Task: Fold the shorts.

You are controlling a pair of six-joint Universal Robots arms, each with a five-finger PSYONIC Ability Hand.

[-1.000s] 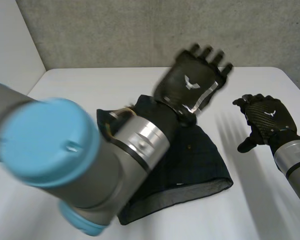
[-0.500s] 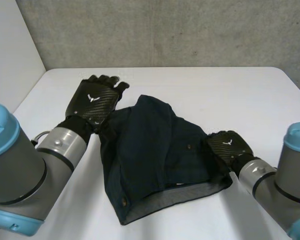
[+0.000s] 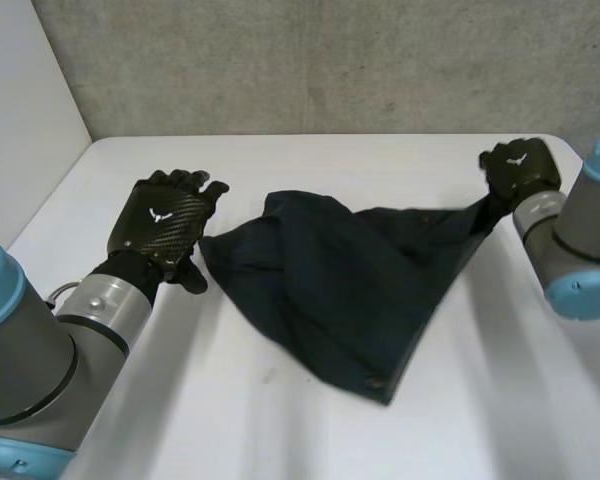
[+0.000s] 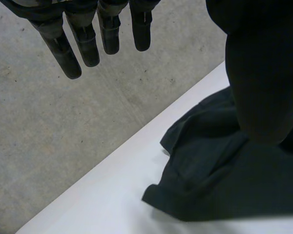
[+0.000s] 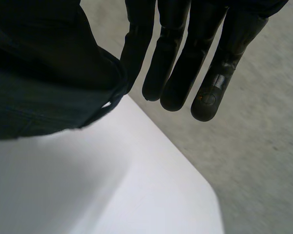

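The dark navy shorts (image 3: 340,280) lie spread on the white table (image 3: 260,420), with one corner drawn taut up to the far right. My right hand (image 3: 520,170) is shut on that corner, raised near the table's far right edge. In the right wrist view the cloth (image 5: 44,97) is bunched at the thumb side beside the long fingers (image 5: 176,63). My left hand (image 3: 165,225) is open, just left of the shorts' left edge and apart from them. Its straight fingers (image 4: 88,39) show against the grey concrete, clear of the cloth, in the left wrist view.
A grey concrete wall (image 3: 330,60) runs behind the table's far edge, and a white panel (image 3: 20,100) stands at the left. Bare tabletop lies in front of the shorts and along the near side.
My right hand has closed on the shorts' right corner and swung it up to the far right, stretching the cloth. My left hand has moved well over to the left.
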